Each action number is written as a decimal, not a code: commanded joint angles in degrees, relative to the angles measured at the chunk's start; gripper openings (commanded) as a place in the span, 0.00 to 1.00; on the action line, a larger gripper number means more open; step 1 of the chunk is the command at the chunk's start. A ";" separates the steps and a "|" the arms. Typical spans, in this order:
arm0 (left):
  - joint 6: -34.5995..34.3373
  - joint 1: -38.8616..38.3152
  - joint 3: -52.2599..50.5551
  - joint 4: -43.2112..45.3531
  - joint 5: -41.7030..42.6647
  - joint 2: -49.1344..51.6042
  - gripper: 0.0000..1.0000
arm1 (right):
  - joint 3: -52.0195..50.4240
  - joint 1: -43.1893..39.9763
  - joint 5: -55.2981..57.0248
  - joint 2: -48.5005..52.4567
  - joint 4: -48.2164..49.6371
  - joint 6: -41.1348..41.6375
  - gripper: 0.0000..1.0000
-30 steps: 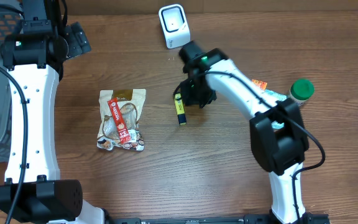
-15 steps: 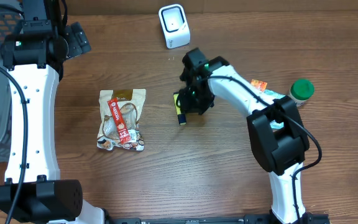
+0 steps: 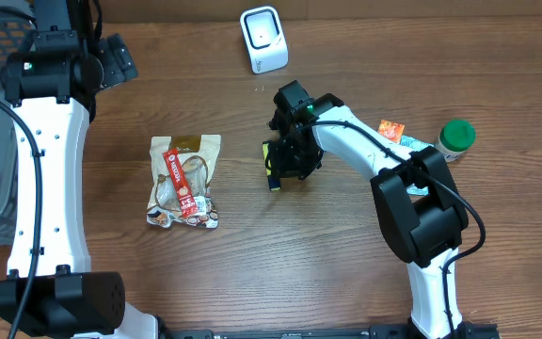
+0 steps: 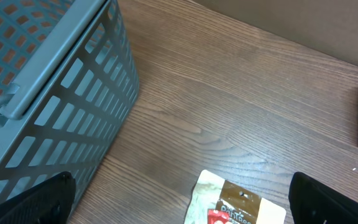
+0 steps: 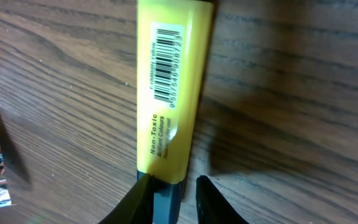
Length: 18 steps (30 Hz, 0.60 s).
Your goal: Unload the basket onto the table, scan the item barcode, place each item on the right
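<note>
On the far left stands a grey basket (image 4: 55, 81) with holes in its sides. The left tool (image 4: 179, 190) hangs above the bench (image 3: 280, 254) near it. Its fingers are spread wide and hold nothing.

A bit to the right lies a see-through snack bag (image 3: 184, 181) with a red label. It is flat on the bench.

Next comes the thing for the job, a yellow highlighter (image 5: 169, 93). It lies flat near the middle of the bench, well apart from the snack bag. Its barcode (image 5: 166, 65) faces up. The right tool (image 5: 174, 186) is down at the pen's dark end, with one finger on each side. The fingers are close together. One seems to touch the pen, and there may be a thin gap by the other. I cannot tell if it is squeezing yet.

I think the pen is light and stiff. It will not bend or break. Its smooth plastic may be slippery, and it could twist or slide out of a loose grip. The dark end looks like a good place to hold, because the fingers stay off the barcode there.

Far from the pen, at the back edge, sits the white barcode scanner (image 3: 263, 40). I think the stripes will need to be turned to face it.

On the right are a small orange packet (image 3: 391, 129) and a jar with a green lid (image 3: 457, 137).
</note>
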 commanded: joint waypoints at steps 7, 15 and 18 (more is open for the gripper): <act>-0.81 -0.07 0.44 0.15 -0.76 0.55 1.00 | -2.43 0.24 -1.44 -1.81 0.81 3.13 0.29; -0.81 -0.07 0.44 0.15 -0.76 0.55 1.00 | -3.08 1.97 -2.67 -1.81 5.73 7.13 0.15; -0.81 -0.07 0.44 0.15 -0.76 0.55 1.00 | -3.08 2.32 -2.21 -1.81 6.84 10.78 0.08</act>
